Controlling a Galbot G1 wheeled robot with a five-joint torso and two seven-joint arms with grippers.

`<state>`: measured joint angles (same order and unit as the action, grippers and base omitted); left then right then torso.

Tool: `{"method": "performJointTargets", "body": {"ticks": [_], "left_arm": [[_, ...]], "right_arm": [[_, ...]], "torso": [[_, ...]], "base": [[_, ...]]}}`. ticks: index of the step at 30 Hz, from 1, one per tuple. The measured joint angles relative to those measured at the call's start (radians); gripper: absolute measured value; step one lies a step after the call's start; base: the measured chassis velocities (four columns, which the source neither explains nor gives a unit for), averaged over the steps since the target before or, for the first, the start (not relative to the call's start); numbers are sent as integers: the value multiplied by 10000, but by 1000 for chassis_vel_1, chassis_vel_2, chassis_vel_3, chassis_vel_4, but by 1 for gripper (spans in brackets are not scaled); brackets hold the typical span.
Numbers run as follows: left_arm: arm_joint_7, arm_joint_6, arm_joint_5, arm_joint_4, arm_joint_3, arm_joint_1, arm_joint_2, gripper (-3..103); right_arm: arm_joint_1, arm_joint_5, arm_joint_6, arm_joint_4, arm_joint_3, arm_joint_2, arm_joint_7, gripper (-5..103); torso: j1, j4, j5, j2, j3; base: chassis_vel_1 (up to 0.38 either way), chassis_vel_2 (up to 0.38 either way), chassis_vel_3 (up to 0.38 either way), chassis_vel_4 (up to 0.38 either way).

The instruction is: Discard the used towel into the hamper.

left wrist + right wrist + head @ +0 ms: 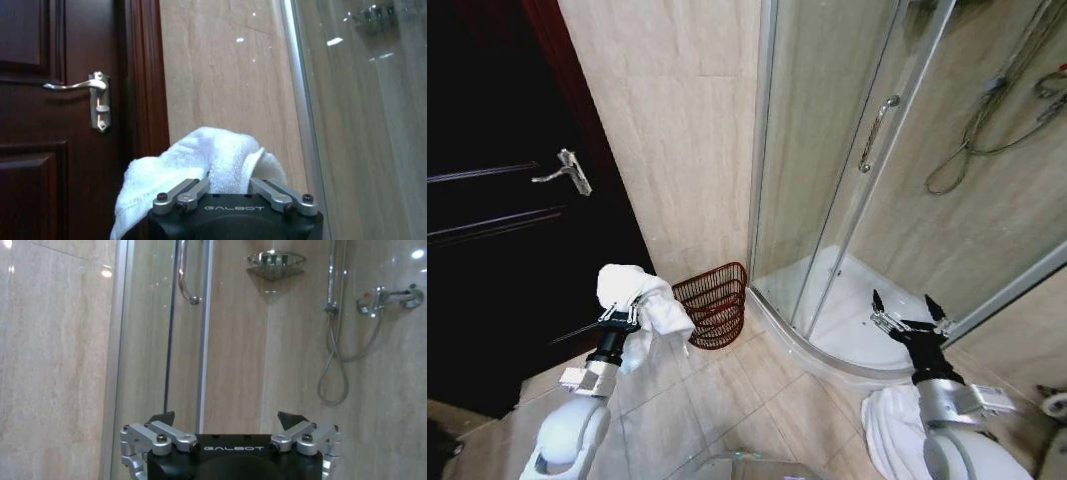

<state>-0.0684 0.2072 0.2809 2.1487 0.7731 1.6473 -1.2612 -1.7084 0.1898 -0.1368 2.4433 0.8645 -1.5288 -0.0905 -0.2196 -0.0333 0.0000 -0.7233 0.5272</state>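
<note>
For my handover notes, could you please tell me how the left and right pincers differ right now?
The left pincer is shut on a white towel; the right pincer is open and holds nothing. The left is raised near the hamper; the right is raised before the shower door. Both point forward.

Two grippers are showing: the left gripper is clutching one white towel, and the right gripper is hanging with its fingers spread. One hamper is sitting just beyond the left gripper. A second white cloth is lying below the right gripper.
</note>
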Motion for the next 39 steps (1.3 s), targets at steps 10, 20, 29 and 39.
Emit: {"method": "performJointTargets", "body": {"ticks": [10, 20, 29, 39], "left_arm": [[-105, -378, 317, -33, -294, -771, 523, 10], [-540, -492, 1740, -1501, -1500, -3400, 1717, 10], [-621, -394, 2385, -3970, -3621, -6664, 2694, 10], [-1786, 785, 3650, -8415, -7149, -10744, 2024, 10]], "right_arm": [[59, 88, -163, 169, -25, 15, 194, 100], [201, -52, -640, 144, 73, 194, 598, 100], [32, -454, -706, 90, -90, 88, 694, 100], [-133, -283, -719, -38, -249, -426, 532, 100]], "torso": [[-10, -2, -1, -13, 10], [-9, 0, -1, -24, 14], [-13, 2, 0, -29, 18], [-16, 4, 0, -32, 21]], "base": [[-34, 57, 47, -40], [0, 0, 0, 0], [0, 0, 0, 0], [0, 0, 0, 0]]}}
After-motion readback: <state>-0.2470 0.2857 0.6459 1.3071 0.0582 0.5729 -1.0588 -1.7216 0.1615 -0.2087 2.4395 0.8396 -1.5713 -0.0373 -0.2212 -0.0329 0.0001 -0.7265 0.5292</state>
